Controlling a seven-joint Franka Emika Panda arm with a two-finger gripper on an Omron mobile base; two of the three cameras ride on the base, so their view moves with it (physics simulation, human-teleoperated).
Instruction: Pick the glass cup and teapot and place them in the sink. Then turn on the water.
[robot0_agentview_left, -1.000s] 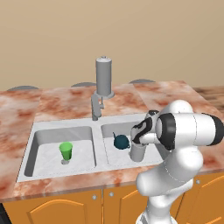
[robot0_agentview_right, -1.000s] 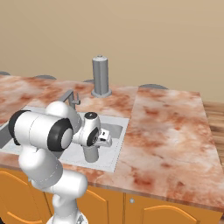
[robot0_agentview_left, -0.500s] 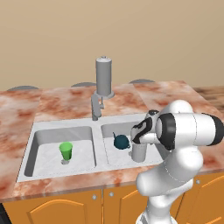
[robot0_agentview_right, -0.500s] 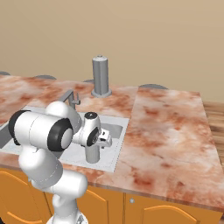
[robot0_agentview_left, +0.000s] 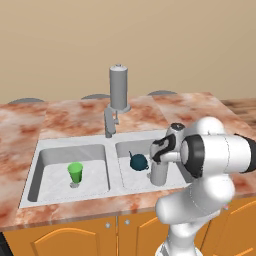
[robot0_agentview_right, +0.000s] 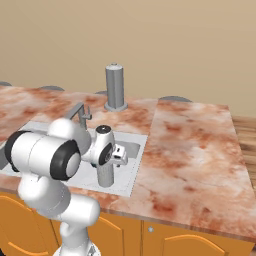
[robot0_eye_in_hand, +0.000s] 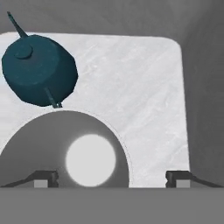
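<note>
The glass cup stands upright in the sink's right basin, a grey tumbler seen from above in the hand view. My gripper hangs just over it, open, with the fingertips wide apart and the right one well off the rim. The dark teal teapot rests on the same basin floor, right beside the cup. The sink is a light grey double basin. The tap rises behind it, and no water is running.
A small green cup stands in the left basin. The tap's short spout reaches over the divider at the back. Marble counter spreads wide to the right of the sink. A wall runs behind.
The jaws have opened off the glass cup, which stays standing in the right basin. The arm has barely moved.
</note>
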